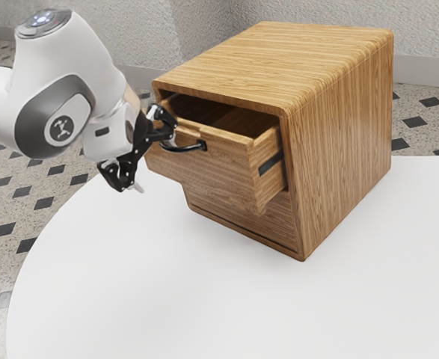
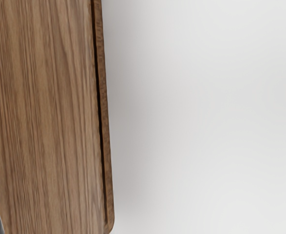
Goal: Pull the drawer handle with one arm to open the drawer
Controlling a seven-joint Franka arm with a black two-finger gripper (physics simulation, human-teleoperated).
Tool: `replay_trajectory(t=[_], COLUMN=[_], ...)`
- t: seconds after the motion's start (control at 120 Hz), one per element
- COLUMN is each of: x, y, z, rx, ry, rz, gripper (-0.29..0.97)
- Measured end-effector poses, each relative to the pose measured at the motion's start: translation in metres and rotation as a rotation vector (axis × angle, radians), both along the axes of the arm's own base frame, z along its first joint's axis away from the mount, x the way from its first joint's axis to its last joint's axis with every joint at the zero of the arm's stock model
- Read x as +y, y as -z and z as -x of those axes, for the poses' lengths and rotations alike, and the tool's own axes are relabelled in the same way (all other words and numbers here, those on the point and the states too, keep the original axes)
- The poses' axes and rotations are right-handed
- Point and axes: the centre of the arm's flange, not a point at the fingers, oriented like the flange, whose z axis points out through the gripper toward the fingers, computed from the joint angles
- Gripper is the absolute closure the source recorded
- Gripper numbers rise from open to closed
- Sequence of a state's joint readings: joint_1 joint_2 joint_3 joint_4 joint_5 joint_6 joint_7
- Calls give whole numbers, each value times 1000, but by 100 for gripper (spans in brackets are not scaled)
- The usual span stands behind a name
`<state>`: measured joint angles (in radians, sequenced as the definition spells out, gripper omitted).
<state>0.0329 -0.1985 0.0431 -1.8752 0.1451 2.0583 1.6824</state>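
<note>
A wooden cabinet [image 1: 331, 127] stands on the white round table [image 1: 226, 299]. Its top drawer [image 1: 234, 153] is pulled partway out, showing its open inside and a black side rail. A black handle [image 1: 185, 146] curves out from the drawer front. My gripper [image 1: 140, 149] is at the handle's end toward the exterior view's left, fingers spread wide and open. The upper finger [image 1: 158, 120] touches the handle's end, while the lower one [image 1: 122, 178] hangs free above the table. In the wrist view, the wooden drawer front [image 2: 45, 117] is close under my hand, beside the table top [image 2: 206, 117].
A second, lower drawer front [image 1: 226, 198] sits flush in the cabinet under the pulled-out one. The table spreads wide in front of the cabinet. A checkered tile floor [image 1: 25, 202] lies beyond the table's edge, at the exterior view's left.
</note>
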Motion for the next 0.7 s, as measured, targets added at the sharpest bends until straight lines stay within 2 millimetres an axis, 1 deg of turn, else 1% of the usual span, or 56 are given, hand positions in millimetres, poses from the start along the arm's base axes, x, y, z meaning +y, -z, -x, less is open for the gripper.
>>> replay_trajectory(t=[0.017,0.033,0.075,0.183,0.25,0.325,0.342,0.367,0.417,0.433,0.45,0.483,0.492,0.508,0.525,0.542,0.567,0.617,0.642,0.667,0.683,0.7], x=[0,-1,0,1,2,5,6,11,15,16,16,16,17,21,24,27,25,5,-12,-30,-48,-71], y=[1,2,1,0,0,2,3,4,4,-2,-7,-20,-26,-37,-48,-59,-83,-137,-169,-191,-202,-211], z=[2,4,9,28,48,69,73,80,97,107,116,135,142,155,168,181,201,236,254,267,272,274], rx=[0,0,-4,-14,-19,-20,-20,-19,-23,-32,-41,-63,-72,-93,-113,-133,-168,-222,-247,-250,-245,-238], ry=[0,2,1,-1,-4,-8,-9,-19,-30,-33,-35,-40,-45,-58,-74,-87,-104,-124,-134,-139,-133,-119], rz=[0,2,1,3,4,5,5,3,-1,-4,-7,-9,-8,-5,-1,2,3,-3,15,36,45,50], gripper=[-3,0,1,7,9,7,4,6,3,11,24,59,64,81,93,85,75,58,50,43,39,35])
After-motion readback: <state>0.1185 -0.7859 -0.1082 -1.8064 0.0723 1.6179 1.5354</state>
